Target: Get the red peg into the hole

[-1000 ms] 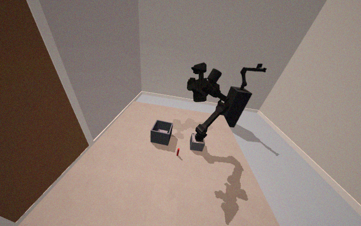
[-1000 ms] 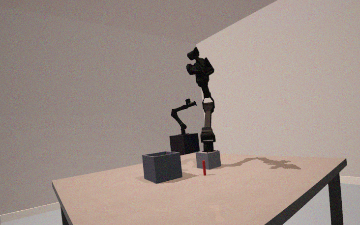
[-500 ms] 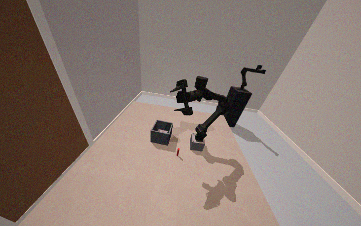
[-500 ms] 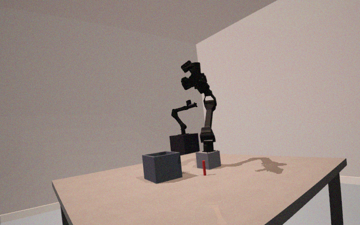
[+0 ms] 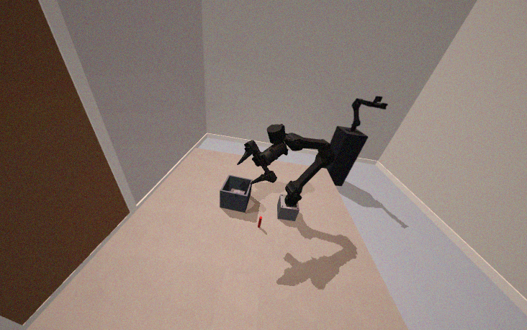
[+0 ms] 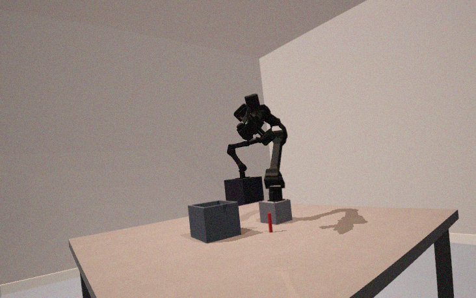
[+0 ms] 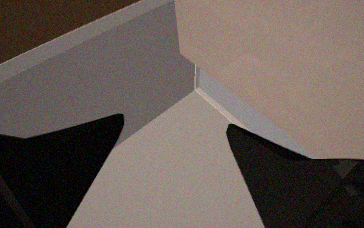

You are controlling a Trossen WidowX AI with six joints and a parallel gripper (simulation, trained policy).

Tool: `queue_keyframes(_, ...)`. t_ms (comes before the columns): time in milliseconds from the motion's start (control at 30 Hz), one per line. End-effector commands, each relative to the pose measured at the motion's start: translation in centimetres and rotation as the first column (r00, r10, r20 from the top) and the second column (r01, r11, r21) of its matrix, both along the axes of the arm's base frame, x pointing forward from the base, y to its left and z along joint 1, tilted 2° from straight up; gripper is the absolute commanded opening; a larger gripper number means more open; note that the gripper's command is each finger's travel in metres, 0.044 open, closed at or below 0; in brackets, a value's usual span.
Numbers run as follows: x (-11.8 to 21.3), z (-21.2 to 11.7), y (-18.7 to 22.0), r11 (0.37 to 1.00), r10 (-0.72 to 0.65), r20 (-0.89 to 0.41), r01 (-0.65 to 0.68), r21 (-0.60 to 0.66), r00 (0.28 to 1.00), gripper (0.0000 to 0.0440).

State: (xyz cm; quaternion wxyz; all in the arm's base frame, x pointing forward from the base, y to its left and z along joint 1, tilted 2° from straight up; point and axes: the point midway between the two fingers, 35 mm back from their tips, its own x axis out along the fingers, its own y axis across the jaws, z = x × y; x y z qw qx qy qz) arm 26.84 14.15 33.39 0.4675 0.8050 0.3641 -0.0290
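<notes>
Grey-blue walls form the open box point(image 5: 234, 200) point(image 6: 214, 222), pale plate point(image 5: 237, 192) inside; the tool point(image 5: 245, 173) point(image 6: 250, 123) point(image 7: 177, 124) gapes wide.

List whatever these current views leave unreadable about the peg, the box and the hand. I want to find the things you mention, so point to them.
- Hole in the bottom plate: too small and grainy in the top view; in the exterior view the walls of the open box point(image 5: 234, 201) point(image 6: 207, 224) hide it.
- Red peg point(image 5: 259, 222) point(image 6: 270, 222): outside the wrist view's frame.
- Rear parts of the hand's fingers: cut off by the wrist view's edges.
- Underside of the red peg: hidden by the peg itself in the top and exterior views.
</notes>
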Motion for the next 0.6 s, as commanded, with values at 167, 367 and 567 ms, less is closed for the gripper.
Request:
queue_keyframes(167, -0.7, -5.8, -0.4, 0.998, -0.016, -0.237, 0.001, -0.062, 0.971, 0.044)
queue_keyframes(367, -1.9, -9.2, -0.4, 0.995, -0.028, -0.395, -0.014, -0.102, 0.918, 0.044)
queue_keyframes(567, -3.4, -12.2, 0.0, 0.988, -0.039, -0.528, -0.048, -0.15, 0.848, 0.044)
